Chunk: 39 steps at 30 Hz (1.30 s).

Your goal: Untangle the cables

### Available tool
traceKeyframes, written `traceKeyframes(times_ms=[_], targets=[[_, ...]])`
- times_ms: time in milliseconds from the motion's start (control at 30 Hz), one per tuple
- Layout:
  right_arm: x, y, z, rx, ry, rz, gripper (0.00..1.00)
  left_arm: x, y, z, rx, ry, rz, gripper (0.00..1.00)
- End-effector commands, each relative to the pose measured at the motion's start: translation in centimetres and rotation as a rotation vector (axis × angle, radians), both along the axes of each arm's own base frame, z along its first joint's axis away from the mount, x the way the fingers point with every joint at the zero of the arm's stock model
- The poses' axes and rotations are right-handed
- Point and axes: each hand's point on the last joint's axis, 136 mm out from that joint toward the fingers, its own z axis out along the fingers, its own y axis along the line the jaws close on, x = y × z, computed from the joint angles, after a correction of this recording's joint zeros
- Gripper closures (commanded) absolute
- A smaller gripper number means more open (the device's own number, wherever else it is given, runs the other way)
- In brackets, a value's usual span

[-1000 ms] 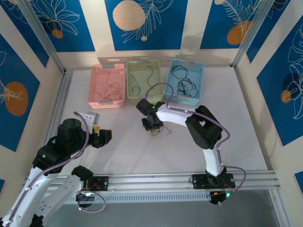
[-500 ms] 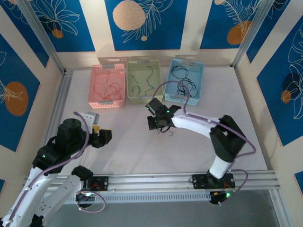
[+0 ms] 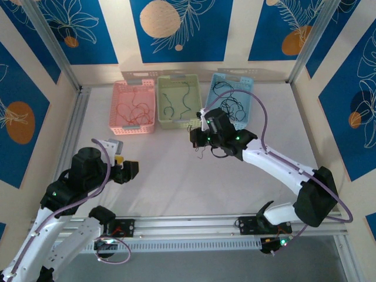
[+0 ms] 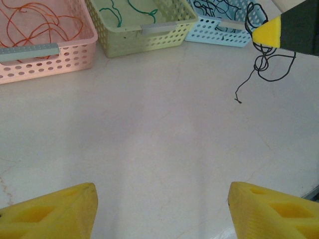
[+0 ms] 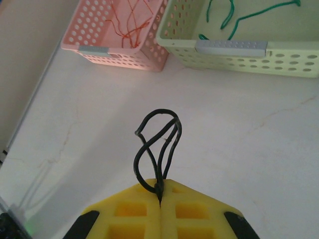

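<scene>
White table (image 3: 176, 188), blue-patterned wall panels (image 3: 176, 26) on three sides.

right arm (image 3: 276, 167): stretched long from its base at the near right, elbow out by the right edge, forearm running diagonally in toward table centre; wrist sits just in front of the baskets, partly covering the front of the blue one in the top view.

left arm (image 3: 64, 194): folded back at the near left, wrist pointing right over bare table, well apart from the baskets.

three baskets in a row at the far edge: pink basket (image 3: 115, 106), green basket (image 3: 180, 125), blue basket (image 3: 232, 78); the wrist views cut off parts of them.

right gripper (image 5: 160, 191): yellow pads pressed together, pinching a black cable (image 5: 158, 144); it stands up in a twisted loop between the pads; finger bases cut off by the frame bottom.

left gripper (image 4: 162, 189): fingers spread wide, holding nothing, table below.

Left wrist view: the black cable hangs in small loops off the right gripper's tip, loose end trailing down near the table; cannot tell if it touches.

sorted strands: red cables (image 4: 35, 17) in pink, green cables (image 5: 239, 15) in green, black cables (image 4: 219, 7) in blue; count hard to make out.
</scene>
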Motion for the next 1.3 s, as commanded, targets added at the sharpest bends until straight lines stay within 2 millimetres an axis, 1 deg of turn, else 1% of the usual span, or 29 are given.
traceKeyframes(times_ms=[0, 167, 300, 400, 467, 567, 700, 800, 833, 867, 900, 1000, 1033, 1067, 1100, 1167, 1200, 1233, 1267], targets=[[-0.1, 0.7, 2.2, 0.066, -0.021, 0.055, 1.0, 0.1, 0.2, -0.1, 0.008, -0.014, 0.007, 0.3], [0.5, 1.1, 3.8, 0.116, -0.032, 0.064, 1.0, 0.1, 0.3, 0.0, 0.006, -0.018, 0.009, 0.3], [1.3, 2.7, 5.2, 0.171, -0.023, 0.106, 1.0, 0.1, 0.4, 0.1, 0.005, -0.022, 0.013, 0.3], [2.5, 3.7, 6.8, 0.192, -0.056, 0.114, 1.0, 0.1, 0.5, 0.1, 0.005, -0.025, 0.016, 0.3], [4.0, 3.4, 7.7, 0.186, -0.091, 0.086, 1.0, 0.1, 0.5, 0.1, 0.005, -0.027, 0.018, 0.3], [7.5, 1.4, 8.6, 0.187, -0.096, -0.003, 1.0, 0.0, 0.5, 0.1, 0.005, -0.026, 0.018, 0.3], [13.2, -3.2, 8.5, 0.16, -0.085, -0.163, 1.0, 0.1, 0.6, 0.2, 0.005, -0.029, 0.021, 0.3], [17.5, -7.1, 7.5, 0.11, -0.066, -0.28, 1.0, 0.1, 0.5, 0.2, 0.004, -0.029, 0.02, 0.29], [18.9, -8.4, 6.7, 0.095, -0.05, -0.32, 1.0, 0.0, 0.6, 0.2, 0.004, -0.03, 0.021, 0.3], [20.0, -9.4, 6.4, 0.087, -0.045, -0.349, 1.0, 0.0, 0.5, 0.2, 0.004, -0.03, 0.02, 0.29], [21.4, -10.6, 5.6, 0.074, -0.033, -0.385, 1.0, 0.0, 0.6, 0.2, 0.004, -0.03, 0.021, 0.29], [24.4, -12.8, 3.4, 0.051, 0.007, -0.442, 0.99, 0.1, 0.6, 0.1, 0.006, -0.028, 0.022, 0.29], [25.3, -13.2, 2.6, 0.04, 0.026, -0.45, 0.97, 0.1, 0.6, 0.1, 0.006, -0.028, 0.022, 0.29], [25.9, -13.5, 2.2, 0.03, 0.037, -0.459, 0.93, 0.1, 0.6, 0.1, 0.006, -0.028, 0.022, 0.29], [26.5, -13.7, 1.4, 0.015, 0.05, -0.466, 0.86, 0.1, 0.6, 0.1, 0.007, -0.028, 0.023, 0.29], [27.3, -13.9, 0.5, -0.011, 0.061, -0.473, 0.68, 0.1, 0.6, 0.1, 0.007, -0.028, 0.023, 0.29], [27.6, -14.1, 0.2, -0.032, 0.064, -0.489, 0.56, 0.1, 0.6, 0.1, 0.008, -0.027, 0.023, 0.29], [27.7, -14.4, 0.0, -0.06, 0.064, -0.506, 0.49, 0.1, 0.6, 0.0, 0.009, -0.025, 0.023, 0.29], [27.7, -14.5, 0.3, -0.074, 0.057, -0.509, 0.46, 0.1, 0.6, 0.0, 0.009, -0.025, 0.023, 0.28]])
